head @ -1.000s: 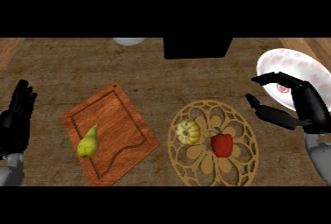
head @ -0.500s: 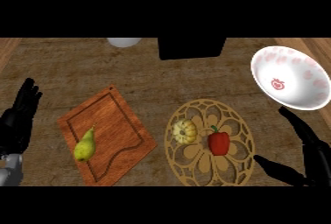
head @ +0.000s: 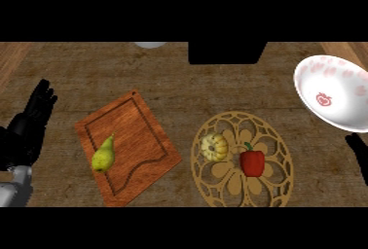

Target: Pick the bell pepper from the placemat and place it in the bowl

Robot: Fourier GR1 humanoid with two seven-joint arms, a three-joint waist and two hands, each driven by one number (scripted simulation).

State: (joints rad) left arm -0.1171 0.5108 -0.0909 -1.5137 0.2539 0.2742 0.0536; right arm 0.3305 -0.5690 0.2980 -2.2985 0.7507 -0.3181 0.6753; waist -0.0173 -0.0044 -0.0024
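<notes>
Two items I log on the round placemat (head: 242, 192): red bell pepper (head: 252, 163), yellow squash (head: 214, 147) beside it. Bowl (head: 335, 92) upper right. Left hand (head: 28, 127) rests, fingers straight. Right hand (head: 358, 149): fingers' state I cannot tell.

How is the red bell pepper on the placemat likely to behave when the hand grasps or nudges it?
The bell pepper looks glossy and rounded, so it may slip between fingers. Its lobed body on the openwork placemat could rock or roll if pushed. It is probably stiff.
</notes>
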